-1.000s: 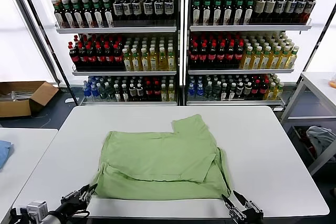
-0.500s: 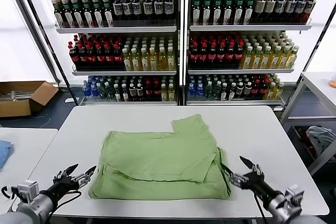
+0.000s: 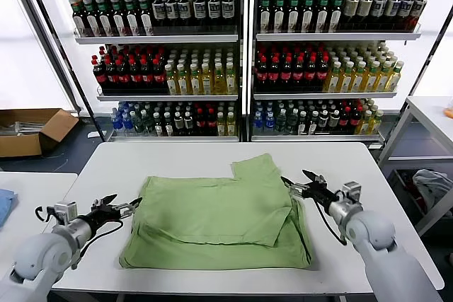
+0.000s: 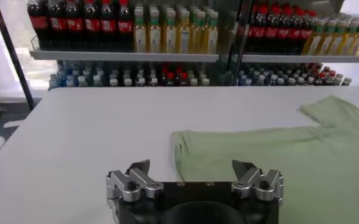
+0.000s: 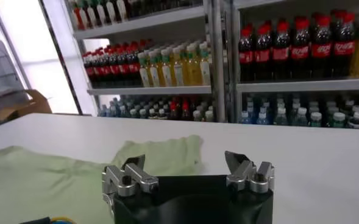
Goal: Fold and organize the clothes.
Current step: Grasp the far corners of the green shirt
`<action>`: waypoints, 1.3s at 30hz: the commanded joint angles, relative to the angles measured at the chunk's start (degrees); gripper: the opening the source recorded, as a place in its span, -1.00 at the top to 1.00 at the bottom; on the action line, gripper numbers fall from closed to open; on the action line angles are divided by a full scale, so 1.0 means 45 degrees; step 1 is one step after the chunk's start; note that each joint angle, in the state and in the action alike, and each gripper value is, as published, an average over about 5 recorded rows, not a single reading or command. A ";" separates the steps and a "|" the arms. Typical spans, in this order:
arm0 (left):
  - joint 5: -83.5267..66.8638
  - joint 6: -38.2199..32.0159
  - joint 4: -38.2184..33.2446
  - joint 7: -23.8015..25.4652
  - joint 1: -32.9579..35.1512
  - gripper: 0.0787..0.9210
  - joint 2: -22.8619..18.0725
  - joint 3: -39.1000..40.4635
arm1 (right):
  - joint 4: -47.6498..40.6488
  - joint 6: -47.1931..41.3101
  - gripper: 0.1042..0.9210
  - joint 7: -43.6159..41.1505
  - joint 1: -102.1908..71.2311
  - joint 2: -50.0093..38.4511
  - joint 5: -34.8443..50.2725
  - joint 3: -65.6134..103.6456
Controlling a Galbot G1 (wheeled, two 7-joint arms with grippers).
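I see the light green polo shirt (image 3: 226, 217) lying partly folded on the white bench (image 3: 354, 167), roughly central; an upper layer is laid over a lower one whose hem runs along the near edge; one sleeve (image 3: 256, 169) sticks out toward the far side, where the bottle shelves (image 3: 241, 54) stand.

My left tool (image 3: 122, 208) sits low over the bench just beside the shirt's left edge, fingers spread wide, nothing between them; in the left wrist view both fingertips (image 4: 139, 167) stand apart with bare bench and the shirt's corner (image 4: 182, 137) ahead of them.

My right tool (image 3: 302, 182) is at the shirt's right edge, near the sleeve side, pointing inward over the fabric; fingers wide, holding nothing; the right wrist view shows the two fingertips (image 5: 237, 159) apart, green cloth (image 5: 161, 152) lying beyond them; whether they touch the fabric I cannot tell.

Elsewhere: a cardboard box (image 3: 32, 131) on the floor at left; a blue cloth (image 3: 4, 205) on the neighbouring table at far left; a grey-white bundle (image 3: 433, 183) low at right.
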 commanded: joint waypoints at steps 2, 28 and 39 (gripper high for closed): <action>-0.0580 0.0001 0.3108 -0.0289 -0.3936 -0.77 0.0199 0.3103 | -0.4458 -0.0171 -0.76 -0.0249 0.3756 0.1344 -0.1051 -0.1473; -0.0496 0.0011 0.5410 -0.0715 -0.5850 -0.77 -0.0904 0.4722 | -0.6017 -0.0553 -0.44 -0.1200 0.4113 0.2342 -0.2321 -0.2361; -0.0206 0.0016 0.4497 -0.0749 -0.4705 -0.18 -0.0961 0.4483 | -0.5894 -0.0530 0.34 -0.1166 0.3929 0.2382 -0.1998 -0.2301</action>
